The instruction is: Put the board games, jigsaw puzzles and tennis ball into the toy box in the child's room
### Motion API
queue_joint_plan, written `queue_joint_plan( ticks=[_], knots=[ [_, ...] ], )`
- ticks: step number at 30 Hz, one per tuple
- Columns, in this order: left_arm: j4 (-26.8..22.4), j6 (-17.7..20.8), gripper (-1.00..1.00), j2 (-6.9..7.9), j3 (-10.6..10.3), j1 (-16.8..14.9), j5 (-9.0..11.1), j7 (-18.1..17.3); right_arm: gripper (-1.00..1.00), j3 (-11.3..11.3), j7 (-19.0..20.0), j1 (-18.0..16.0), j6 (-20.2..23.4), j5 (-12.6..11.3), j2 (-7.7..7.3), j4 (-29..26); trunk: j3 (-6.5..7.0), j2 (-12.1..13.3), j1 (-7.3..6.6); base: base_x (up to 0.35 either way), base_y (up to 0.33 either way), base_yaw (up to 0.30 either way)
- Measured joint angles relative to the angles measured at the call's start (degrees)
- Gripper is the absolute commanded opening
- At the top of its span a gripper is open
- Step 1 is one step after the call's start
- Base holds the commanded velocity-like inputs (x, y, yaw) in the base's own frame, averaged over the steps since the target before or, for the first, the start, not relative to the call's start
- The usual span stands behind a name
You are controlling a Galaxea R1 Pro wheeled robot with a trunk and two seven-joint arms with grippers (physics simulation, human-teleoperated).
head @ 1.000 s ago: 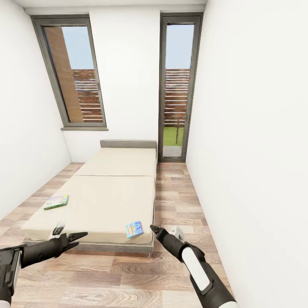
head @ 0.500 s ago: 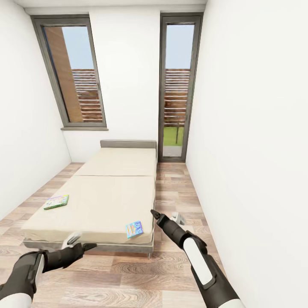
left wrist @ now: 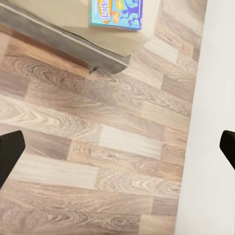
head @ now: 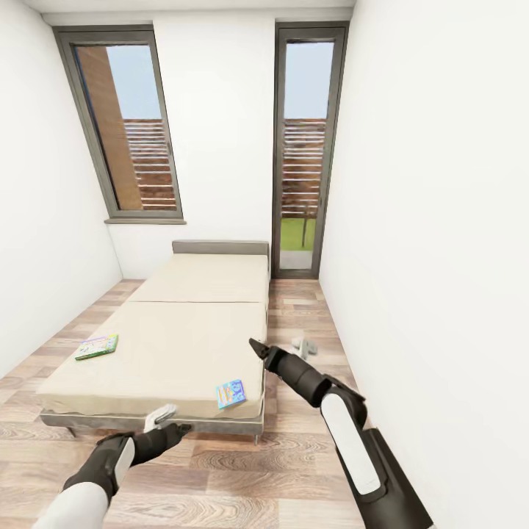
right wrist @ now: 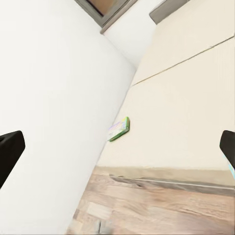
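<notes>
Up front in the head view, two flat board game boxes sit on the low beige bed (head: pixel 184 345): small blue one (head: pixel 231 393) near the foot corner, green-edged one (head: pixel 97 346) at the far side. Right claw (head: pixel 258 348) hovers alongside, so I'd guess approach step. Left wrist view: left claw (left wrist: pixel 117 147) spread wide, empty, over wood floor, blue box just ahead. Right wrist view: fingers apart too, aimed at the green one. Next it needs lowering onto a box.

Wood-plank floor (head: pixel 242 470), two tall windows (head: pixel 128 125), white walls (head: pixel 433 220)
</notes>
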Motion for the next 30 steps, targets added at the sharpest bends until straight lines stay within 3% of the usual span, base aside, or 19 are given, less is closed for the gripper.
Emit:
queue_joint_plan(
  ticks=[3, 5, 7, 11, 18, 30],
  knots=[
    [0.96, -1.53, 1.0, -0.63, -1.69, -0.04, -0.39, 1.89, 1.0, 2.02, -0.12, 0.22, 0.96, 0.37, 0.01, -1.5, 0.0, 0.0, 0.0, 0.0, 0.0, 0.0],
    [1.95, -2.7, 1.0, -1.25, -4.74, -0.07, -0.72, 4.36, 1.0, 5.16, -0.24, 0.35, 1.34, 0.63, 0.0, -2.52, 0.0, 0.0, 0.0, 0.0, 0.0, 0.0],
    [3.02, -3.44, 1.0, -1.47, -7.62, -0.08, -0.96, 6.3, 1.0, 6.82, -0.29, 0.39, 1.36, 0.77, -0.02, -2.87, 0.0, 0.0, 0.0, 0.0, 0.0, 0.0],
    [4.13, -4.78, 1.0, -1.66, -11.72, -0.1, -0.71, 8.54, 1.0, 8.13, -0.29, 0.43, 1.37, 0.87, -0.06, -3.14, 0.0, 0.0, 0.0, 0.0, 0.0, 0.0],
    [4.51, -5.42, 1.0, -2.3, -13.25, -0.1, -0.83, 9.29, 1.0, 8.54, -0.38, 0.44, 1.32, 0.92, -0.08, -3.1, 0.0, 0.0, 0.0, 0.0, 0.0, 0.0],
    [4.55, -5.48, 1.0, -2.39, -13.1, -0.1, -0.44, 8.83, 1.0, 8.59, -0.49, 0.44, 1.26, 1.02, -0.09, -3.06, -0.17, -0.38, 0.22, 0.0, 0.0, 0.0]
  ],
)
